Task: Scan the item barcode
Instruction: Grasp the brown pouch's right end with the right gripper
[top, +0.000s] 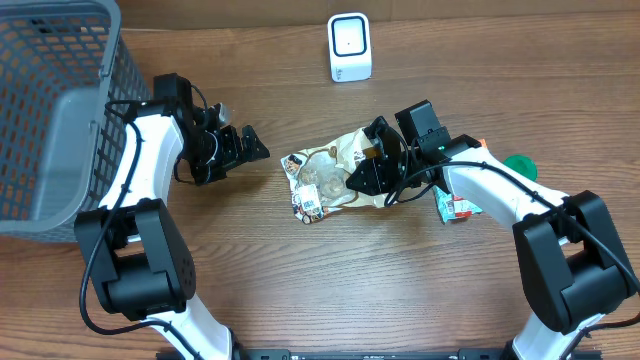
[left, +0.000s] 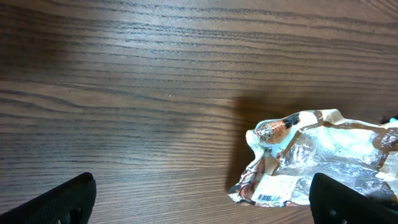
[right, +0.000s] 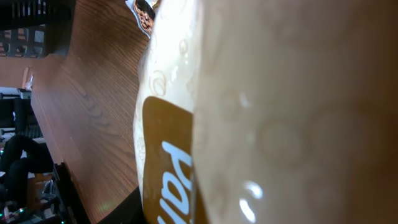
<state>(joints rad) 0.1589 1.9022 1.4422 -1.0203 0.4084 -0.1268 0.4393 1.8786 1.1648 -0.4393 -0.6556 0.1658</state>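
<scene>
The snack bag (top: 322, 182) lies crumpled in the middle of the table (top: 400, 290), foil side up. Its white barcode label (top: 310, 207) sits on the corner at the bag's 7 o'clock, and the left wrist view shows the label (left: 268, 198) flat and facing up. So the code is readable, but it is not aimed at the scanner yet.

The right gripper (top: 368, 175) is down over the bag's middle. In its own wrist view the tan wrapper (right: 261, 112) fills the frame, right against the lens. Whether the jaws have pinched the film or only bracket it, I cannot tell. Taking the middle makes sense, since it leaves the label corner free of fingers.

The left gripper (top: 243, 150) hangs at the bag's 9 o'clock, just clear of it. Its jaws are spread as wide as they go with nothing between them, and only bare wood lies beneath. It looks like a spare hand, ready to steady or flatten the bag.

The white scanner (top: 349, 47) stands upright at 12 o'clock from the bag, well apart. My read is that the bag must be lifted and the label turned toward it. Crinkled foil could buckle and hide the code.

A small carton (top: 455, 208) and a green round thing (top: 520, 165) wait at 3 to 4 o'clock. The grey basket (top: 50, 110) sits far out at 10 o'clock.
</scene>
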